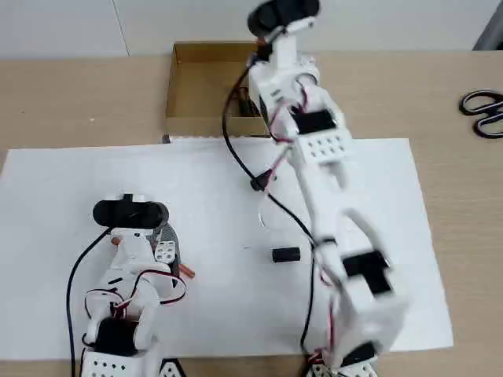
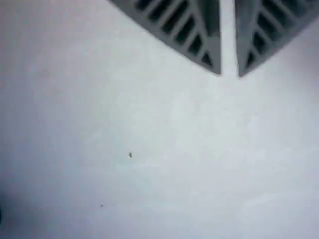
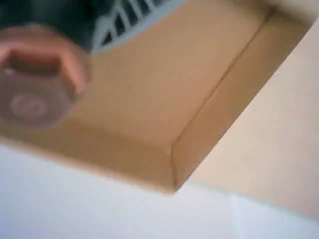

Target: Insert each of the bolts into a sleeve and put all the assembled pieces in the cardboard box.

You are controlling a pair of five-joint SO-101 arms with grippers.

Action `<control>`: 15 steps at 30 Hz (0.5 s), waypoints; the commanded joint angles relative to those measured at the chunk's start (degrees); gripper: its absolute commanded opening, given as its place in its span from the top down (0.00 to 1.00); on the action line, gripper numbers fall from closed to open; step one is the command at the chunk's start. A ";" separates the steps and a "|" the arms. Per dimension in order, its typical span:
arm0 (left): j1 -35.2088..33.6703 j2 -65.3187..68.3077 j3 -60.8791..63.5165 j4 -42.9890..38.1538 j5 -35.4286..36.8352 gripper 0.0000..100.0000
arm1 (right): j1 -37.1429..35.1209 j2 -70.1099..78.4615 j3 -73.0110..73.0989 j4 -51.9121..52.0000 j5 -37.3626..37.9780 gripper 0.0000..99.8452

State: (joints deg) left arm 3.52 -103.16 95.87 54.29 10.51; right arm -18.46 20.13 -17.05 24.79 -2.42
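Observation:
The cardboard box [image 1: 189,86] stands open at the back of the table, and its brown floor and corner [image 3: 174,149] fill much of the right wrist view. My right gripper [image 3: 84,35] hangs over the box, shut on an orange bolt [image 3: 35,84] that sits in a dark sleeve [image 3: 55,17]. In the high view the right arm's head [image 1: 275,78] covers the box's right side. A loose black sleeve [image 1: 286,254] lies on the white paper. An orange bolt [image 1: 186,271] lies beside my left arm. My left gripper [image 2: 228,55] points down at bare paper, shut, holding nothing.
A white paper sheet [image 1: 63,204] covers most of the wooden table. Scissors [image 1: 483,110] lie at the far right edge. The right arm's black cable [image 1: 236,157] trails across the paper from the box toward the sleeve.

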 commanded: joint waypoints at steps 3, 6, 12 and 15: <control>-0.26 -0.53 -0.40 -1.41 -0.18 0.99 | -1.98 14.46 -21.36 -1.54 -0.53 1.00; -0.26 -0.53 -0.40 -1.32 -0.18 0.99 | -3.30 19.74 -26.37 -1.54 -0.44 1.00; -0.26 -0.53 -0.40 -1.23 -0.18 0.99 | -5.76 26.15 -27.60 -1.54 4.48 1.00; -0.26 -0.53 -0.40 -1.23 -0.09 0.99 | -6.55 28.18 -27.60 -1.45 6.42 1.00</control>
State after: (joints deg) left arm 3.52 -103.16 95.87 54.29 10.51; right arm -24.26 48.97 -40.53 24.79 1.80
